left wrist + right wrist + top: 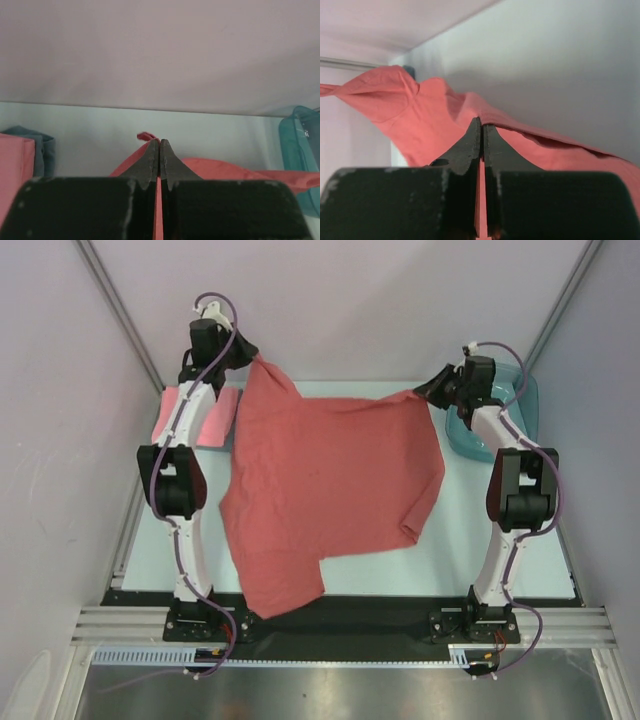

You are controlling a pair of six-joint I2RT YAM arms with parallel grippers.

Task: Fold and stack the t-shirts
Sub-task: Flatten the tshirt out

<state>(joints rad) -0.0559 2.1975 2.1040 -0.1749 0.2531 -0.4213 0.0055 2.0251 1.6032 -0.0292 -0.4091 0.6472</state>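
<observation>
Left gripper (253,357) and right gripper (421,392) are each pinching shut on a corner of the brick-red t-shirt (330,480), its held edge spanning between them, body spreading out over the table toward the front.

**No readable text**

No words, labels, brand marks, numbers or signs can be read in any view. The brick-red t-shirt (330,480), the folded pink t-shirt (220,418) and the teal tub (528,400) look plain.
</observation>
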